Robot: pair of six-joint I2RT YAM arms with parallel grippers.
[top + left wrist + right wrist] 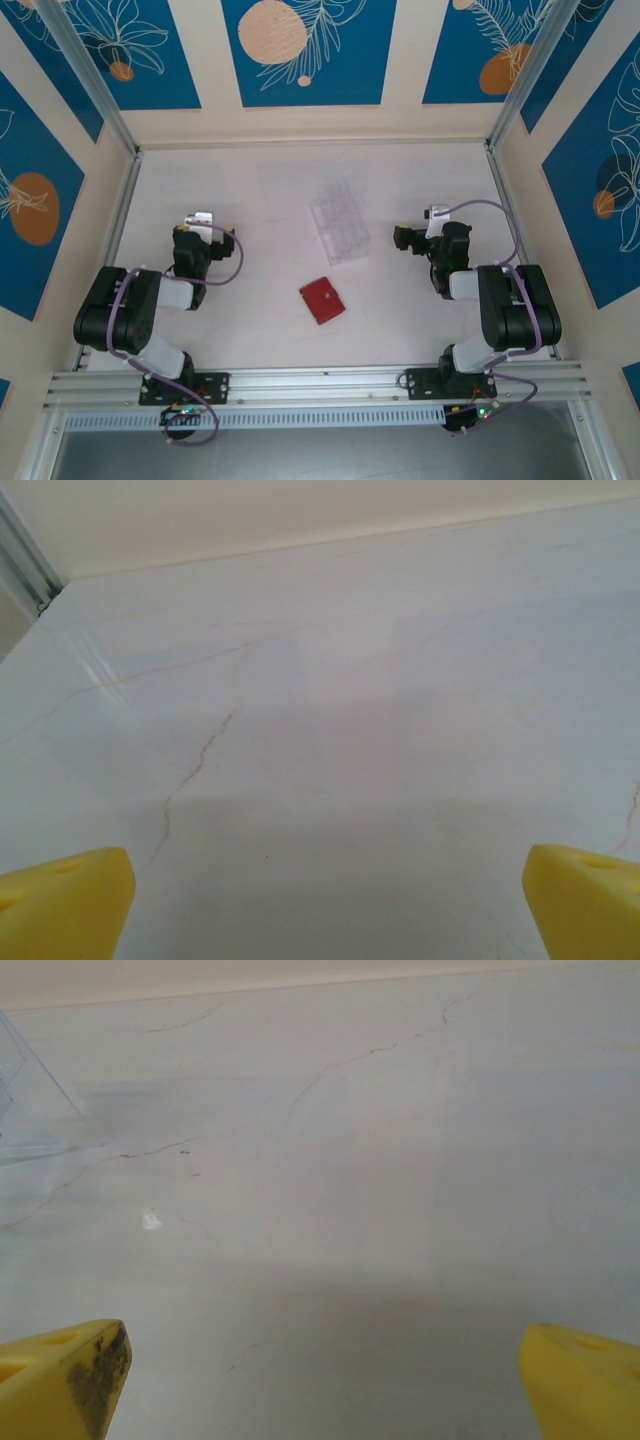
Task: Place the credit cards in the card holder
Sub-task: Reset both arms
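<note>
The table bears both arms, the left and the right, folded back at its sides. The clear tray lies mid-table, long axis running away and slightly leftward. The wallet lies closed near it, on its near side, between the arms, turned askew; it looks nearly square, so its long axis is unclear. The left gripper and right gripper have fingers spread wide, holding nothing.
</note>
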